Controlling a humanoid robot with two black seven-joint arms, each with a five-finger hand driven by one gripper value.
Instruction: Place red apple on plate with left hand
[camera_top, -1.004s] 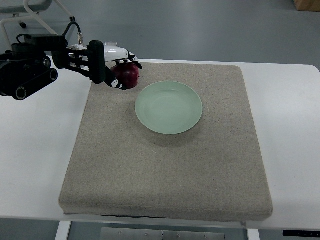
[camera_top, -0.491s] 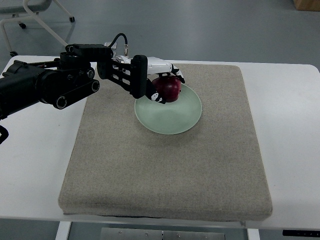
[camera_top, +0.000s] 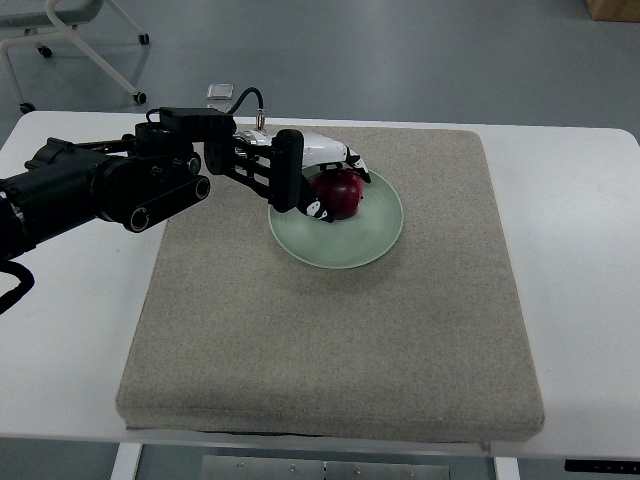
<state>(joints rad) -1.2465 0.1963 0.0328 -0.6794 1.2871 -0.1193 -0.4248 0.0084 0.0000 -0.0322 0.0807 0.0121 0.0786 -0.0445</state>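
Left hand (camera_top: 325, 180) fingers curled tight around red apple (camera_top: 341, 193), over far part of green plate (camera_top: 375, 235); grey mat (camera_top: 330, 350) spreads beneath, white table (camera_top: 580, 250) beyond.

Dark red apple (camera_top: 342, 192), pale green plate (camera_top: 350, 243), beige-grey mat (camera_top: 340, 340), white table (camera_top: 70, 330).

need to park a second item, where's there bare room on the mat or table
The mat is bare across its whole near half, below the plate, and along its right strip. The white table right of the mat is bare too. It is crowded in the middle of the mat's far half, where the left hand holds the red apple over the plate.
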